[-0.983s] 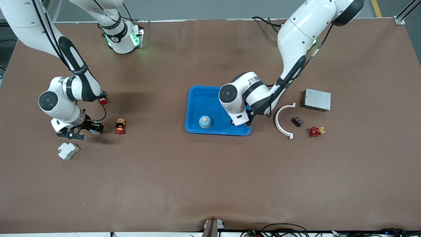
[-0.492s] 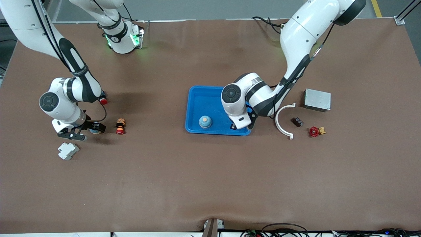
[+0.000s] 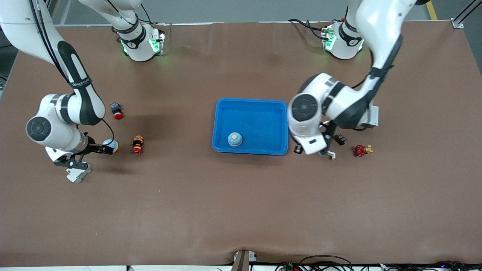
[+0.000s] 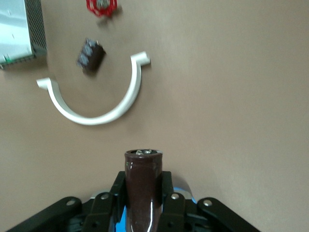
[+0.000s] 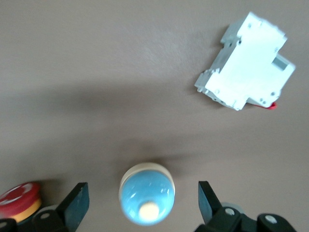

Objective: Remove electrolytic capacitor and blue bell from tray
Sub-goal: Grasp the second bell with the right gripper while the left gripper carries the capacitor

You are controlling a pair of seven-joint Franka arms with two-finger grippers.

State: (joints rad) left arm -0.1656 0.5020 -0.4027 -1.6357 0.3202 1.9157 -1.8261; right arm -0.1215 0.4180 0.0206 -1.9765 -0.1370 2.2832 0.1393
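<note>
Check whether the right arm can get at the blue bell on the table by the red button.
Probably yes. The right gripper hangs open over that bell, whose top is uncovered. The red button and the white breaker lie apart from it, leaving the fingers room.

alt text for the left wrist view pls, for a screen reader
The left hand is shut on a dark brown capacitor, held over bare brown table. On the table lie a white curved bracket, a small dark component, a red valve handwheel and a grey metal box.
</note>
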